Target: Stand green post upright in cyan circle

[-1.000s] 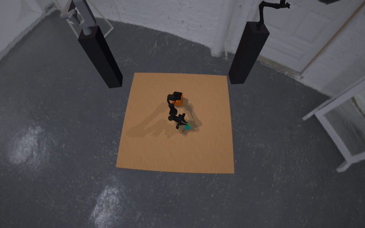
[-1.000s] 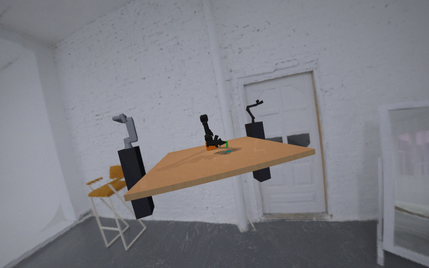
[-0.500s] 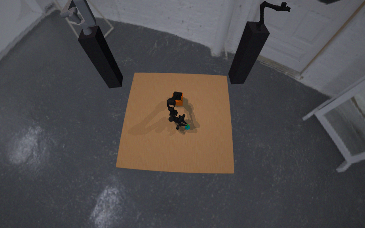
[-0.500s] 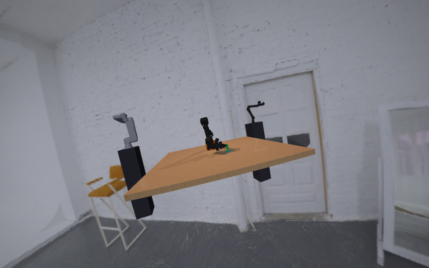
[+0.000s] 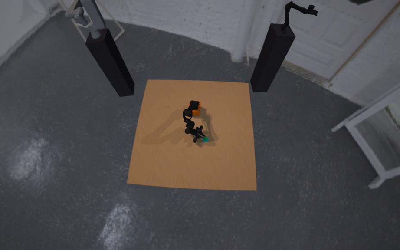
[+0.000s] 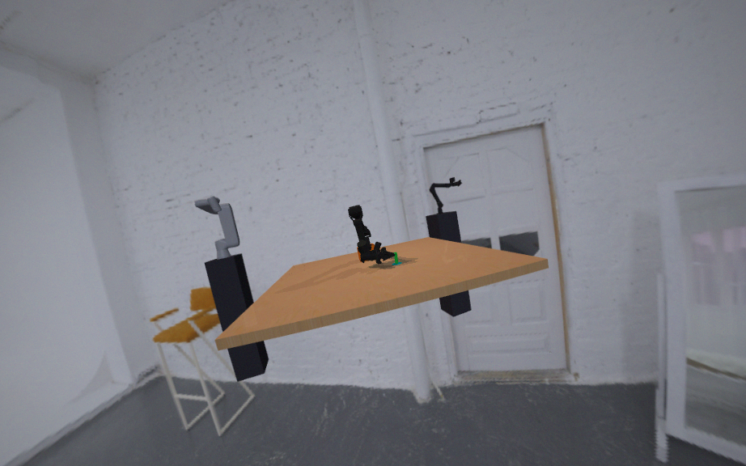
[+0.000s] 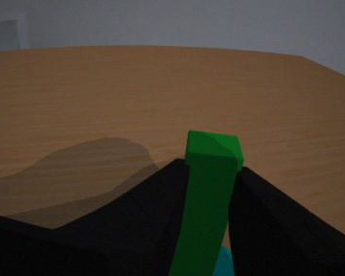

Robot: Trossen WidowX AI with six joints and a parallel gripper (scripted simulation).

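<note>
1. Wrist view: the gripper is clamped on the green post, right of lower center.
2. Exterior view: the post stands upright at the cyan circle, just right of center.

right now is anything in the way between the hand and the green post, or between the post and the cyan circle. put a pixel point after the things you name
Nothing visible: the hand (image 5: pixel 206 137) (image 6: pixel 395 255) (image 7: pixel 209 175) grips the green post (image 6: pixel 396 258) (image 7: pixel 209 192), upright at the cyan circle (image 5: pixel 204 140) (image 6: pixel 399 263) (image 7: pixel 223 264).

robot workshop, white brick walls, arms on dark pedestals
</note>
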